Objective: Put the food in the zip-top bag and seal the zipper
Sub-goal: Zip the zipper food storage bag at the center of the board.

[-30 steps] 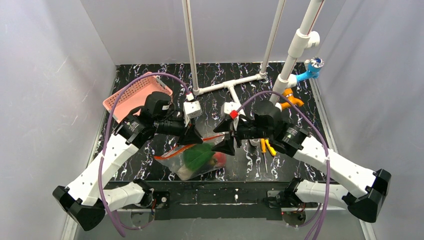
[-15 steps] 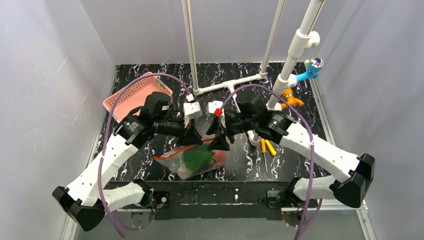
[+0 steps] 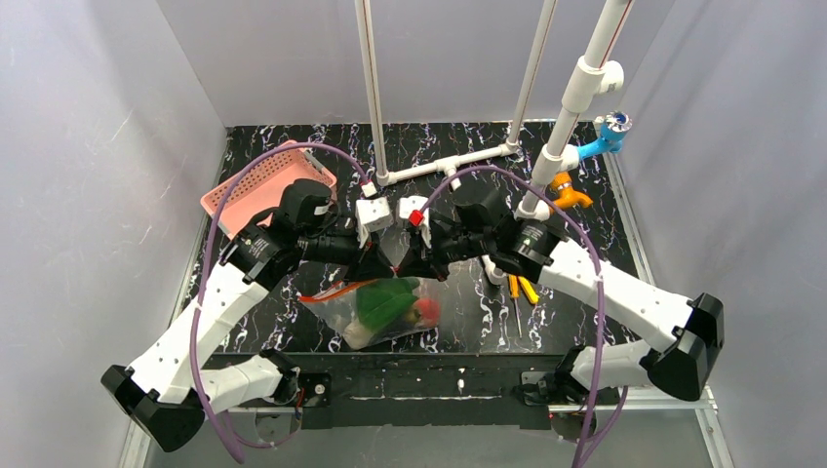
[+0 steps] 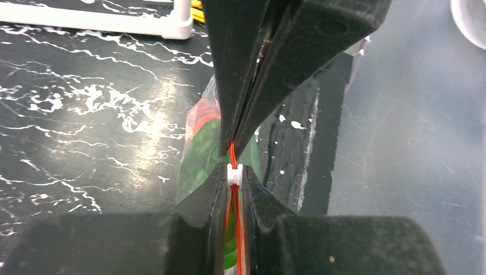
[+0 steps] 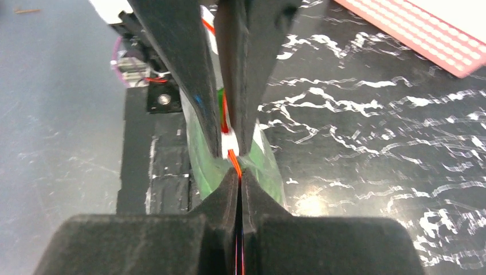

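The clear zip-top bag (image 3: pixel 375 317) lies near the table's front edge, its top edge lifted. Inside it is the food: green bok choy (image 3: pixel 383 300) and an orange-red tomato (image 3: pixel 426 311). My left gripper (image 3: pixel 381 266) is shut on the zipper (image 4: pixel 232 156), its tips round the white slider (image 4: pixel 235 174). My right gripper (image 3: pixel 409 268) meets it tip to tip and is shut on the same red-orange zipper (image 5: pixel 233 160). In the right wrist view the slider (image 5: pixel 228 141) sits just beyond my right gripper (image 5: pixel 239 172). Green leaves (image 4: pixel 200 156) show below through the plastic.
A pink perforated basket (image 3: pixel 265 183) stands at the back left. A white pipe frame (image 3: pixel 451 162) rises at the back, with a blue valve (image 3: pixel 610 129) and an orange fitting (image 3: pixel 567 191) on the right. Yellow-handled tools (image 3: pixel 521 288) lie right of the bag.
My right gripper has swung left up to the left gripper and shut on the zipper. The left gripper has kept its hold and place.
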Motion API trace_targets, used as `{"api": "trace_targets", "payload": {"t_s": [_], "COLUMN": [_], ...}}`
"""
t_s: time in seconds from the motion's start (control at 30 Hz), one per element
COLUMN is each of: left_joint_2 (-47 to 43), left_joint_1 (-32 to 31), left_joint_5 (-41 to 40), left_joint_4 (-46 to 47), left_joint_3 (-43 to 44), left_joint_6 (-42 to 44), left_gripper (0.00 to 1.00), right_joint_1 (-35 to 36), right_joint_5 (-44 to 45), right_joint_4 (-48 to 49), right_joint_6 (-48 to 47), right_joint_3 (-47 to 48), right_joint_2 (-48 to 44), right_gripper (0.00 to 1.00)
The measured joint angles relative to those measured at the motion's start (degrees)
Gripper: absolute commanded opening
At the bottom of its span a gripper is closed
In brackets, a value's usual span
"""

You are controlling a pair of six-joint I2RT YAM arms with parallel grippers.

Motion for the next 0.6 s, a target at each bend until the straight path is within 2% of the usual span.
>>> {"api": "trace_targets", "payload": {"t_s": [0.13,0.27,0.43,0.6], "left_joint_2": [-0.8,-4.2,-12.0,-17.8], "left_joint_1": [0.0,0.0,0.0,0.0], "left_joint_5": [-3.7,-7.5,-12.8,-16.4], "left_joint_4": [-0.7,-2.7,-5.3,-8.2], "left_joint_3": [0.0,-0.3,-1.7,-3.4], "left_joint_6": [0.3,0.5,0.2,-0.5], "left_gripper": [0.00,0.00,0.00,0.00], "right_joint_1": [0.8,0.3,-0.4,-0.6], "right_joint_5": [10.5,20.3,30.6,37.2], "right_joint_4": [10.0,16.0,19.5,20.2], "right_joint_6": [6.1,11.4,15.6,16.8], "right_joint_3": [-9.0,-15.9,-18.3,-20.0], "right_joint_2": [-6.3,-12.4,-15.2,-16.0], "right_gripper": [0.01,0.01,0.01,0.01]}}
